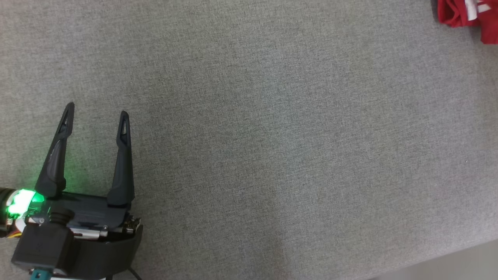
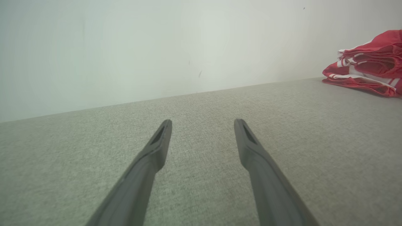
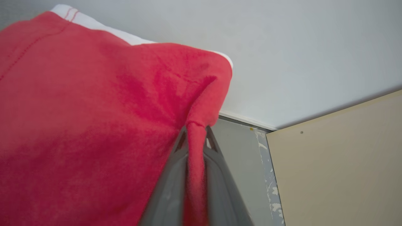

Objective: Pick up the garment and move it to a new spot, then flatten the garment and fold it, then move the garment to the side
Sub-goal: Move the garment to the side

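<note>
The red garment (image 1: pixel 463 15) with white stripes sits bunched at the far right corner of the grey fabric surface (image 1: pixel 272 136), close to the pale wall (image 2: pixel 157 47) that borders the surface's far edge. The right jaws are almost closed and pinch a narrow fold of the garment's red cloth between them. The rest of the cloth spreads away to one side of them in the right wrist view. The left jaws stand wide apart and hold nothing. They are over the near left part of the surface, well apart from the garment.
</note>
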Motion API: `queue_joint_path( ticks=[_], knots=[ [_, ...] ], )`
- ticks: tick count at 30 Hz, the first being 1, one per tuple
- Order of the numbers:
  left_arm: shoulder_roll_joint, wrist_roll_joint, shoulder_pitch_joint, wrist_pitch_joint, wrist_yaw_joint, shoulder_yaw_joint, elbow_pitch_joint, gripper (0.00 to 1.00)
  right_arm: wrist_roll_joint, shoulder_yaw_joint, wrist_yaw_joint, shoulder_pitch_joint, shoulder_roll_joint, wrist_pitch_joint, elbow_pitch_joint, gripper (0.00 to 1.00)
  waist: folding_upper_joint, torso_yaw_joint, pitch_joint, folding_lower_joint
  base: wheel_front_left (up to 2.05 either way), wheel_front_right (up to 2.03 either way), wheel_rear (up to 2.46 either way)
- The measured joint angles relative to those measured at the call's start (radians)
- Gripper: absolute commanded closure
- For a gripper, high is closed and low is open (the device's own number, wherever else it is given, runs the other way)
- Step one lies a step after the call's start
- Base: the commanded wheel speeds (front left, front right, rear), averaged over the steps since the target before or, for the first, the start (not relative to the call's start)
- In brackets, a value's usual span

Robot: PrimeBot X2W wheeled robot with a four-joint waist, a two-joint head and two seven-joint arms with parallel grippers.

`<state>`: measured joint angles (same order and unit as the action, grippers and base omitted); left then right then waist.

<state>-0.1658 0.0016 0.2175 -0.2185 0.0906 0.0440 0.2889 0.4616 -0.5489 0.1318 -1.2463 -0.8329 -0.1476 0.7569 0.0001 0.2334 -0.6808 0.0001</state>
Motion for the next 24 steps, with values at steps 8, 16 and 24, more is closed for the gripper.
queue_joint_path(
  ticks=[8, 16, 24],
  knots=[
    [-0.002, -0.002, 0.005, 0.0, -0.008, 0.006, 0.003, 0.0, -0.04, -0.044, 0.0, -0.07, 0.004, 0.053, 0.085, 0.0, 0.0, -0.001, -0.014, -0.0001, 0.0, 0.0, 0.0],
    [0.001, -0.023, 0.002, -0.018, -0.021, -0.003, -0.033, 0.0, -0.054, -0.04, 0.0, -0.116, 0.04, 0.152, 0.118, 0.0, -0.0001, -0.004, 0.014, 0.0, 0.0, 0.0, 0.0],
    [0.018, -0.045, -0.026, -0.031, -0.038, -0.006, -0.087, 0.0, -0.002, -0.034, 0.0, -0.103, 0.099, 0.258, 0.076, 0.0, -0.0001, -0.014, 0.088, -0.0001, 0.0, 0.0, 0.0]
  ],
)
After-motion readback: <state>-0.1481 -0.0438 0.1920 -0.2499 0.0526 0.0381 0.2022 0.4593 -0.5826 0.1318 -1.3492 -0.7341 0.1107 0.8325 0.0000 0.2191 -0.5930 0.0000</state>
